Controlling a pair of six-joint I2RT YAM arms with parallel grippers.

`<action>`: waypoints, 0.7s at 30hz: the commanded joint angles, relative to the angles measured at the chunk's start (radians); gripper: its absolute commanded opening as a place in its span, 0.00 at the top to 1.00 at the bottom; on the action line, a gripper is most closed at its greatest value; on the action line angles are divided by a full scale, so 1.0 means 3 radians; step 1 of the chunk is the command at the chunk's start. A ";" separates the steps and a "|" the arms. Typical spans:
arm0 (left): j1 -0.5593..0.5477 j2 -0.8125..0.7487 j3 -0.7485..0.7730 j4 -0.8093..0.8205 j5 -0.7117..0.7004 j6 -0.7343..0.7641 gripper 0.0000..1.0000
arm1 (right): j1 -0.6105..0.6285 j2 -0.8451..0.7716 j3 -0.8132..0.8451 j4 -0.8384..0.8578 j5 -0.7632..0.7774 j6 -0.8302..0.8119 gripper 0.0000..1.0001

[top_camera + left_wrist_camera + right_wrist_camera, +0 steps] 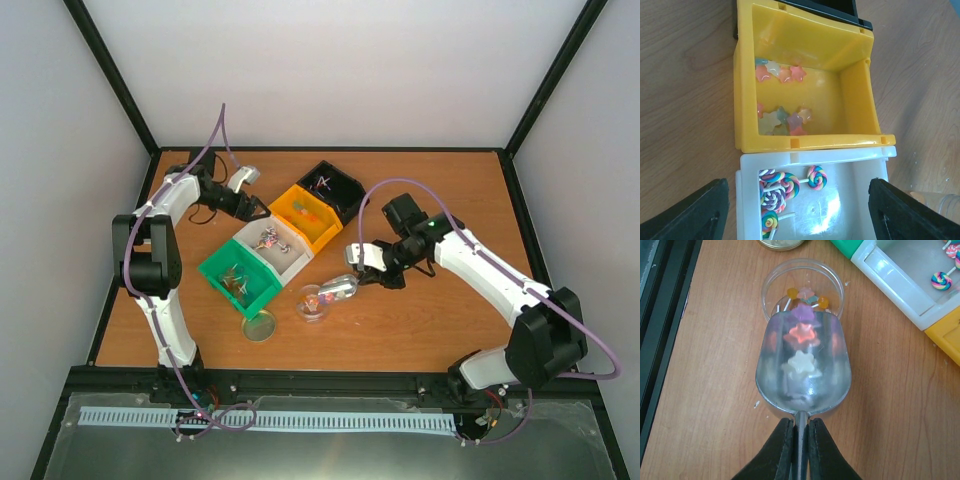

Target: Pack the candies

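Wooden table point(420, 330): four bins point(285, 203); scoop point(832, 375) holds three candies point(801, 334).

— Bright in here: even overhead light, soft shadows on the brown wooden worktop point(430, 330).
— Glare washes the shiny metal scoop point(832, 370) and the floor of the white plastic bin point(850, 200); up close the black jaws look soft.

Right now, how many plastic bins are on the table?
4, side by side in a diagonal row: the green bin at the front, then the white bin, the yellow bin, and the black bin farthest back.
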 commanded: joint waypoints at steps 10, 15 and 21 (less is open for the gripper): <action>0.0014 -0.0057 -0.0090 0.0094 0.0022 0.0000 0.21 | 0.0196 -0.0107 0.0249 -0.0240 0.0343 0.0144 0.97; 0.0015 -0.0089 -0.0129 0.0107 -0.0032 0.0019 0.21 | 0.0196 -0.0074 0.0412 -0.0215 0.0278 0.0322 0.97; 0.0013 -0.0186 -0.0234 0.0141 -0.0149 0.0056 0.21 | 0.0196 0.0053 0.0539 0.0232 0.0288 0.1100 0.97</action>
